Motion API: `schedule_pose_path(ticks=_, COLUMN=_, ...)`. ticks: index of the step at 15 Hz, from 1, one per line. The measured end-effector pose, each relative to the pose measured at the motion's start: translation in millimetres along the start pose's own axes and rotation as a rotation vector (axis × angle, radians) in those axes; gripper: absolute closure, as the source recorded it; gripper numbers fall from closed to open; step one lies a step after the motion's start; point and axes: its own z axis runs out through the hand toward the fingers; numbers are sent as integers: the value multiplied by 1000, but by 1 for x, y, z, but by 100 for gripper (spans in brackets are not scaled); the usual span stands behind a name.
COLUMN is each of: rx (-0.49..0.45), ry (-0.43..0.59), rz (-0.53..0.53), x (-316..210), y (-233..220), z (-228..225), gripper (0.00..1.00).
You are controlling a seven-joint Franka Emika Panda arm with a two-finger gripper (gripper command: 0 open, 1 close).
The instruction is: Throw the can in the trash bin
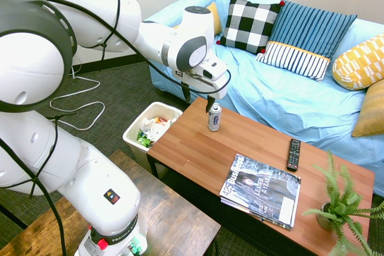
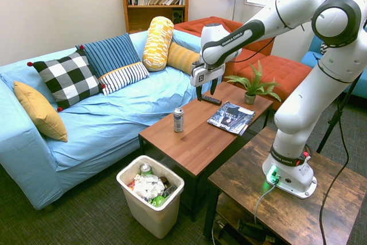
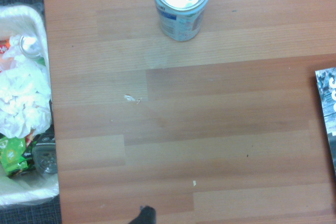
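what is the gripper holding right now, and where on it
Nothing. The gripper hangs open above the table, while the can stands upright and untouched.

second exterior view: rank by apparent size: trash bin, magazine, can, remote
1. trash bin, though it sits nearest the camera, which inflates it
2. magazine
3. can and remote: too close to rank; the remote is partly hidden behind the gripper

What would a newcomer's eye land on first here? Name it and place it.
Probably the big white arm, its gripper hanging open above the wooden coffee table. Next, the lone can standing upright near the table's sofa-side edge, untouched. Then the white trash bin on the floor off the table's end, already stuffed with paper and wrappers.
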Motion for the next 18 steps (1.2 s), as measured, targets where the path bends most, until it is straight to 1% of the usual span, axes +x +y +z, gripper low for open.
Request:
schedule_pose_path(ticks=2, rx=8, ry=6, rz=0, x=1, y=-1, z=1, gripper=0)
schedule_pose_path(ticks=5, rx=50, ry=37, rz=3, x=9, y=-10, z=9, gripper=0)
schedule_pose_path(ticks=10, rx=82, ry=43, rz=39, x=40, y=-46, z=36, gripper=0)
schedule_pose_path(ticks=14, rx=69, ry=24, rz=62, x=63, y=-82, z=66, gripper=0)
schedule_pose_path(ticks=18, rx=50, ry=31, rz=73, x=80, y=-112, z=93, gripper=0)
